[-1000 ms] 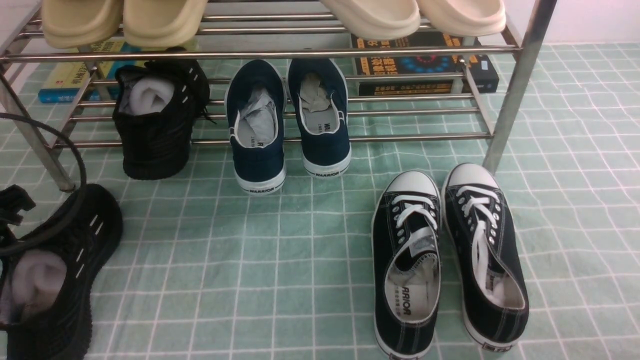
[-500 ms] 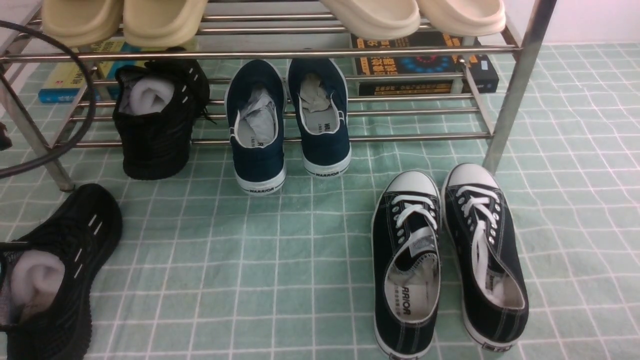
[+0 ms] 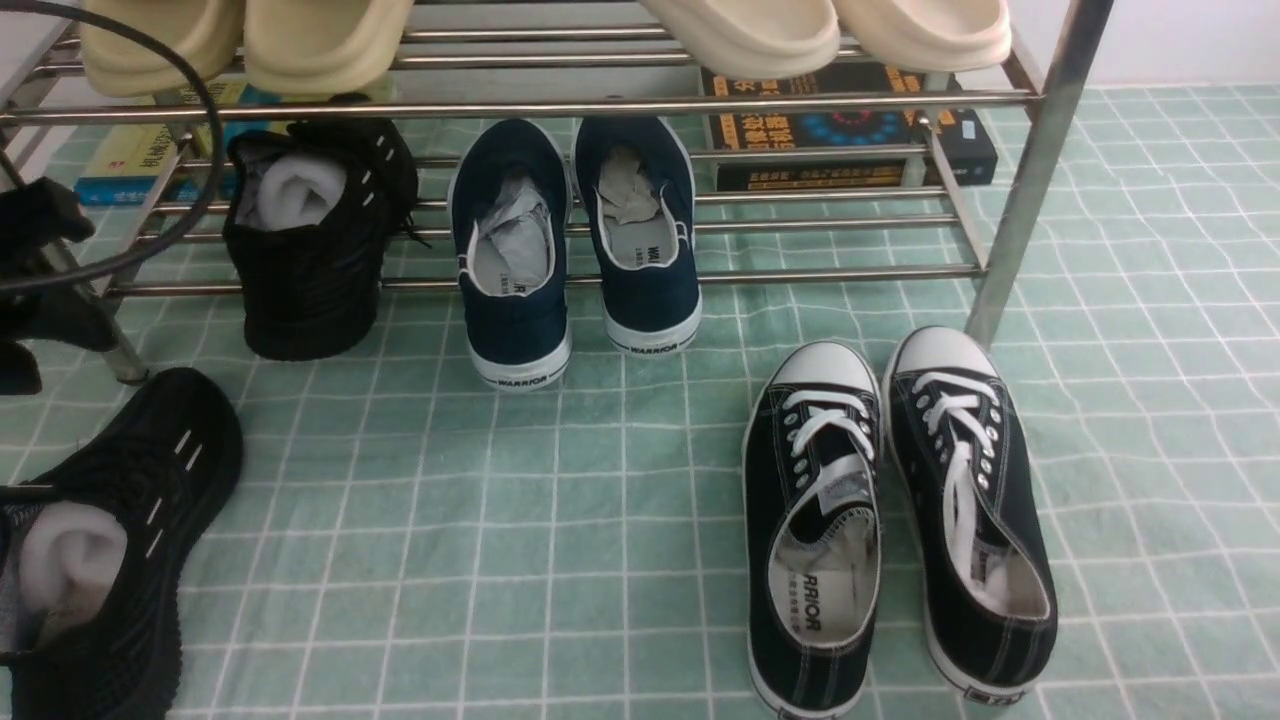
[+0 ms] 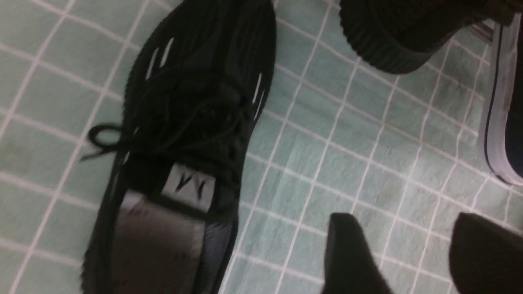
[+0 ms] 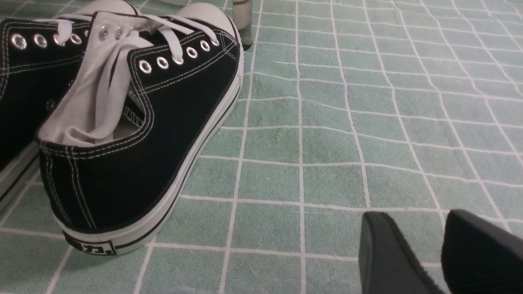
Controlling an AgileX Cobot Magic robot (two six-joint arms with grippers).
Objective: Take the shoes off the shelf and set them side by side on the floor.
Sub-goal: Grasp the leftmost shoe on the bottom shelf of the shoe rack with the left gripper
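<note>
While one black knit sneaker (image 3: pixel 110 560) already lies on the floor (image 3: pixel 560 500) at the robot's left, the job looks half done. Its mate (image 3: pixel 310 240) sits on the lower tier of the shelf (image 3: pixel 800 273), heel hanging over the front bar, just beside the navy slip-ons (image 3: pixel 580 250). The left jaws hang parted and empty near both sneakers. The right jaws, likewise apart and holding nothing, hover beside the laced canvas pair (image 5: pixel 135 122). Next, I'd say, those left jaws must reach for the shelved sneaker, grip its heel collar, and set it down parallel to the first, which lies angled.
</note>
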